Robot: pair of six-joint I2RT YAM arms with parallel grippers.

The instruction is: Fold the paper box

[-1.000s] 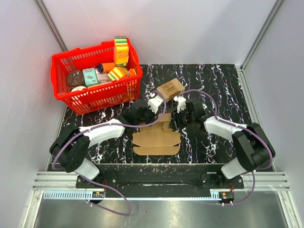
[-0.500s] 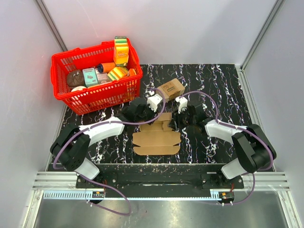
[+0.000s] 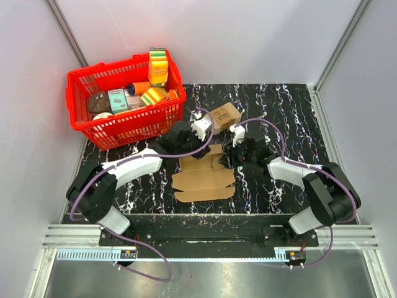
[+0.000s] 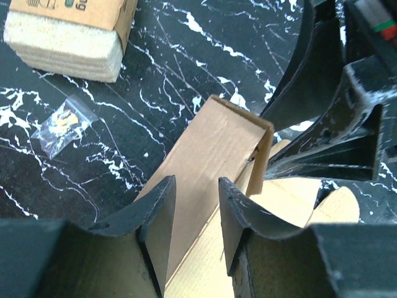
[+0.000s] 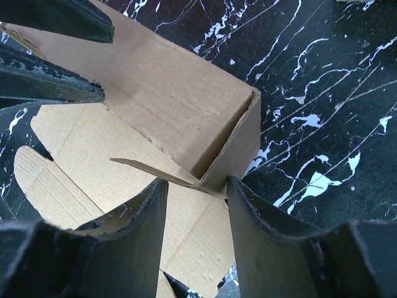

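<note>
The paper box (image 3: pixel 205 180) is a plain brown cardboard sheet lying mid-table, with its far strip and a side flap folded up. In the left wrist view the raised strip (image 4: pixel 211 149) runs up between and below the fingers of my left gripper (image 4: pixel 195 208), which is open over the fold. In the right wrist view my right gripper (image 5: pixel 197 198) is open, with the raised corner of the paper box (image 5: pixel 229 155) just ahead of its fingertips. From above, my left gripper (image 3: pixel 193 153) and right gripper (image 3: pixel 225 160) meet at the sheet's far edge.
A small printed cardboard box (image 3: pixel 223 115) sits just beyond the grippers and shows in the left wrist view (image 4: pixel 74 28). A small clear plastic bag (image 4: pixel 62 127) lies near it. A red basket (image 3: pixel 84 127) full of goods stands at the far left.
The left gripper has moved a little farther from the bases. The sheet's far strip has risen, and the sheet has turned slightly.
</note>
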